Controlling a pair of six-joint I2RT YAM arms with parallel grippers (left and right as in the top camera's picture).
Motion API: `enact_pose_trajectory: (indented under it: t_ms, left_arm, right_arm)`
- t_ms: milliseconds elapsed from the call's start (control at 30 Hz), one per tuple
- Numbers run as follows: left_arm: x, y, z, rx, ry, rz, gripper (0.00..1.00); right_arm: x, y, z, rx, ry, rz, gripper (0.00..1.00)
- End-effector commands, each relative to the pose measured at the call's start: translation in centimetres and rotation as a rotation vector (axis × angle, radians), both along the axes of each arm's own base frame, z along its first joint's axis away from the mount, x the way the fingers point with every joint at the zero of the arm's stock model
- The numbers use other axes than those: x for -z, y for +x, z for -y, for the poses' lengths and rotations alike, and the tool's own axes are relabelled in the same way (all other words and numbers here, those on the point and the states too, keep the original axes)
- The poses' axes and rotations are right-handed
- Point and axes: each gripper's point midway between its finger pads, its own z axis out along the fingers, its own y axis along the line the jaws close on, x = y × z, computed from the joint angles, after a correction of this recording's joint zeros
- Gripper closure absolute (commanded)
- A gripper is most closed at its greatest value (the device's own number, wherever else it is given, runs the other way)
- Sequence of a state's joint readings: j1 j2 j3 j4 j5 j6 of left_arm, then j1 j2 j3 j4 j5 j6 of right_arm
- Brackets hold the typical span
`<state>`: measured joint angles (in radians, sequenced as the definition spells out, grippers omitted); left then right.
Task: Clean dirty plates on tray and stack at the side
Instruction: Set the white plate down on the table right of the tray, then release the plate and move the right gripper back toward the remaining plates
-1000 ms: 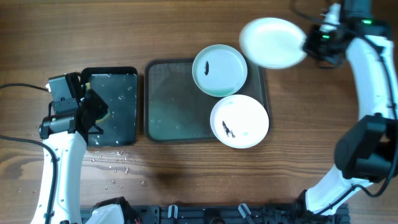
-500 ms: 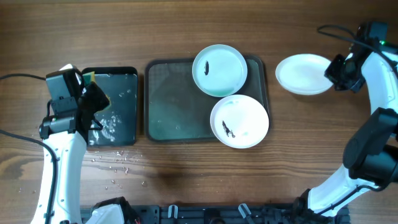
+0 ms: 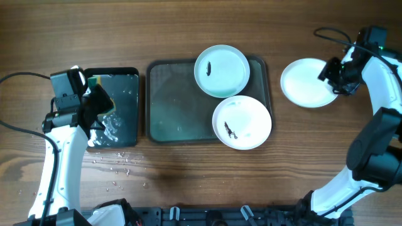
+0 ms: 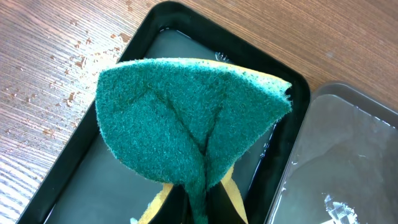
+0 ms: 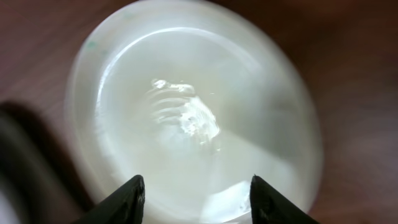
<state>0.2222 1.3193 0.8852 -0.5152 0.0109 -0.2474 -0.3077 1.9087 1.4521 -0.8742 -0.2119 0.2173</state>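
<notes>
On the dark grey-green tray (image 3: 176, 100) lie two dirty plates: a pale aqua plate (image 3: 222, 70) at the back and a white plate (image 3: 242, 122) at the front right, each with a dark smudge. A third white plate (image 3: 308, 83), wet and without a visible smudge, rests on the table to the right of the tray. My right gripper (image 3: 331, 74) is at its right rim; in the right wrist view the gripper (image 5: 196, 193) stands open over the plate (image 5: 193, 112). My left gripper (image 4: 202, 211) is shut on a green and yellow sponge (image 4: 186, 124) over the black tray.
The smaller glossy black tray (image 3: 125, 125) holds water and stands left of the grey-green tray, whose corner (image 4: 348, 155) shows in the left wrist view. Water drops (image 3: 116, 166) spot the wood in front of the black tray. Cables run along the back right.
My right arm carried the white plate from behind the tray's right corner to the table on the right, and its jaws have opened. The left gripper shifted slightly with the sponge.
</notes>
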Motion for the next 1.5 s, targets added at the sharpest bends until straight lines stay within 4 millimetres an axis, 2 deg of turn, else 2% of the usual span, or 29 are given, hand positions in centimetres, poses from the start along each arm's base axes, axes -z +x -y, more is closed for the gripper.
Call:
enact_pose_trajectory:
  t_ms: [0,233,433,700,867,1000,1200,1400,1467]
  left_arm:
    - [0.1,0.1,0.1,0.018,-0.003,0.002,0.96]
    - [0.1,0.1,0.1,0.018,-0.003,0.002,0.96]
    - [0.2,0.0,0.1,0.018,-0.004,-0.003,0.96]
    - [0.3,-0.1,0.1,0.018,-0.005,-0.009,0.96]
    - [0.3,-0.1,0.1,0.018,-0.006,-0.009,0.96]
    - [0.3,-0.1,0.1,0.018,-0.005,-0.009,0.96]
    - [0.3,-0.1,0.1,0.018,-0.005,-0.009,0.96]
    - [0.3,-0.1,0.1,0.018,-0.005,-0.008,0.96]
    - [0.3,-0.1,0.1,0.018,-0.005,-0.008,0.96]
  right_arm:
    - [-3.0,1.1,-6.6,-0.281,0.244,0.165,0.5]
    - [0.0,-0.3,-9.6,-0.419,0.127,0.082,0.53]
    - [2.3,-0.7,-11.0,-0.472,0.037,0.06,0.68]
    - [4.4,-1.5,-13.2,-0.528,0.034,0.073,0.69]
    - [5.2,-1.1,-14.3,-0.557,0.024,0.115,0.7]
    - [5.1,-0.9,-15.1,-0.574,0.04,0.137,0.75]
    - [5.9,-1.3,-15.1,-0.57,0.038,0.14,0.78]
    - [6.3,-1.3,-15.5,-0.578,0.059,0.163,0.87]
    - [6.3,-1.4,-15.6,-0.579,0.063,0.163,0.94]
